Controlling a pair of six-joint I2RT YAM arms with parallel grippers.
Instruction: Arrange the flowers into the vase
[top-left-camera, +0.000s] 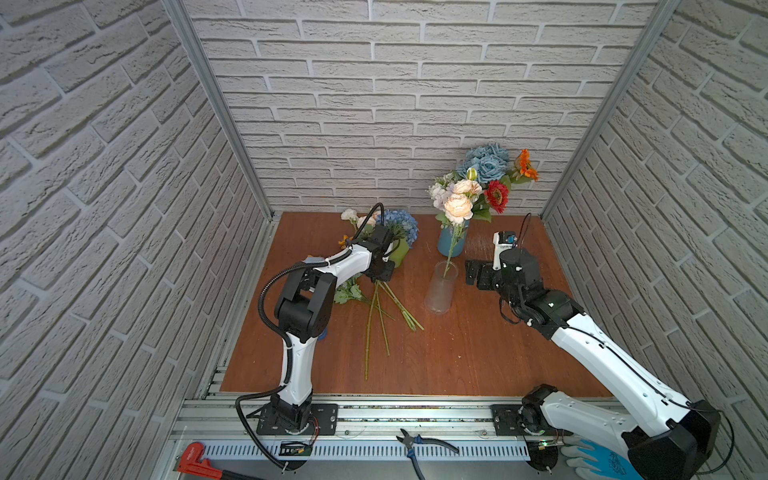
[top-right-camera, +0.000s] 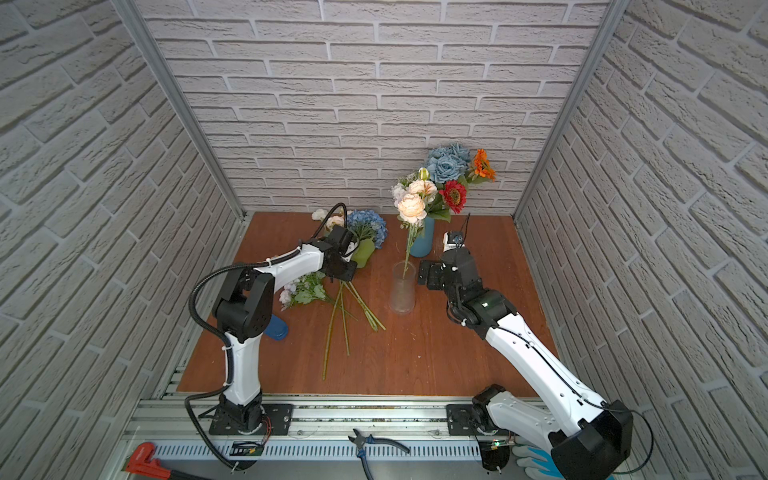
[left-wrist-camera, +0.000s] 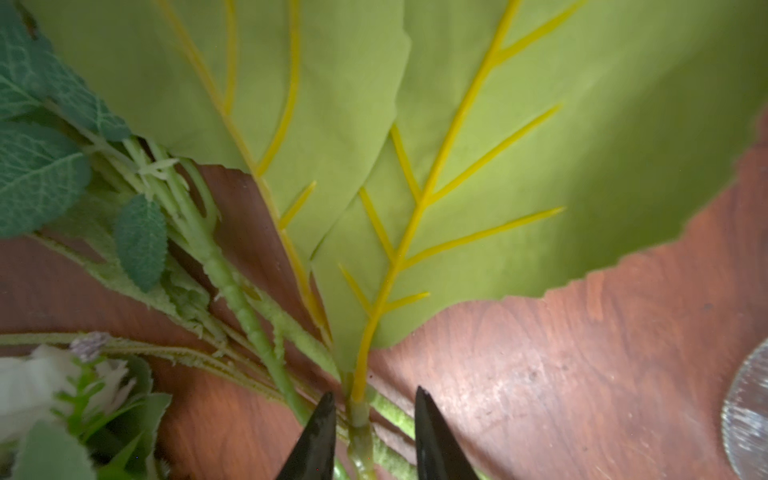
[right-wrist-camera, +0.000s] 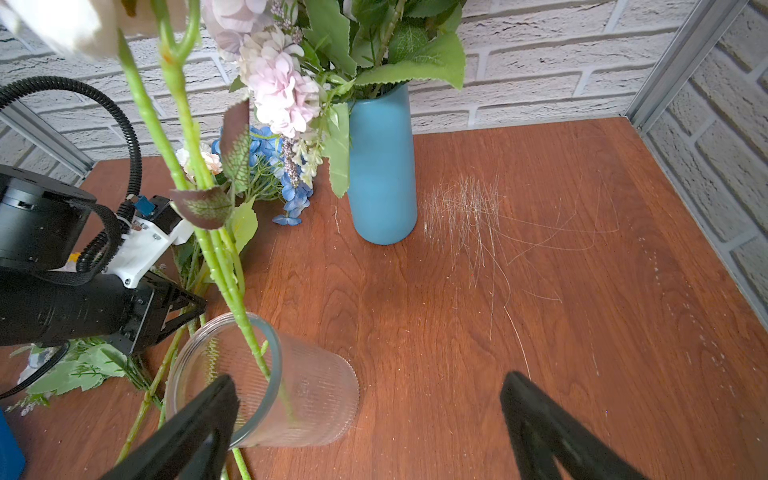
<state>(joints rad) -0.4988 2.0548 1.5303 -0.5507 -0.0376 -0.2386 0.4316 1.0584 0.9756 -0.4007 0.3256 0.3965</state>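
Left gripper (left-wrist-camera: 374, 392) is down over the loose flowers (top-left-camera: 376, 316) lying on the wooden table (top-left-camera: 478, 353), left of centre in both top views. From its wrist camera I see the two black fingertips (left-wrist-camera: 324, 432) standing a little apart on either side of one pale green stem (left-wrist-camera: 359, 415), with a sliver of gap on each side, so nothing is pinched. Two broad green leaves (left-wrist-camera: 457, 145) with yellow veins fan out from that stem and fill most of that view. A blue hydrangea (top-left-camera: 399, 224) head lies toward the back wall just beyond the gripper; the long bare stems run toward the front edge. The clear vase (top-left-camera: 440, 291) stands upright mid-table and holds a spray of cream roses (top-left-camera: 458, 208), its stem leaning against the rim. Behind it, close to the wall, a blue vase (top-left-camera: 453, 241) carries a full bouquet (top-left-camera: 486, 170) of blue, red, orange and pale blooms. Right gripper (right-wrist-camera: 370, 376) hangs just beside the clear vase on its right, claw spread wide and empty, one finger (right-wrist-camera: 199, 428) near the glass rim; I cannot tell whether it touches.
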